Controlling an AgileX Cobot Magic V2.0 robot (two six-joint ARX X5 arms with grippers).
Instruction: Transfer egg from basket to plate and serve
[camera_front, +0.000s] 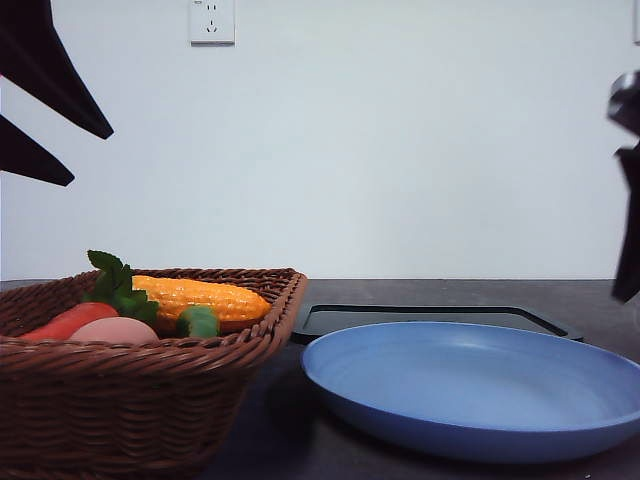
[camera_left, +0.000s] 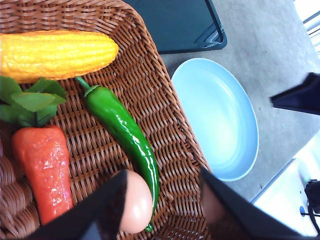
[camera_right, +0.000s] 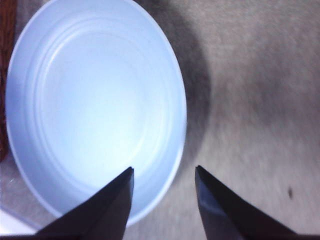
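The pinkish-brown egg (camera_front: 112, 330) lies in the near part of the brown wicker basket (camera_front: 150, 400) at the left of the table. In the left wrist view the egg (camera_left: 137, 202) is partly behind one finger of my left gripper (camera_left: 162, 200), which hangs open above the basket (camera_left: 165, 115) and holds nothing. In the front view the left gripper (camera_front: 90, 160) is high at the top left. The blue plate (camera_front: 480, 385) sits empty to the right of the basket. My right gripper (camera_right: 164, 190) hovers open over the plate's (camera_right: 95, 105) rim and is empty.
A corn cob (camera_left: 55, 52), a green chili (camera_left: 125, 130) and a red-orange carrot (camera_left: 42, 170) with green leaves share the basket with the egg. A flat black tray (camera_front: 430, 318) lies behind the plate. The right arm (camera_front: 627, 200) stands at the right edge.
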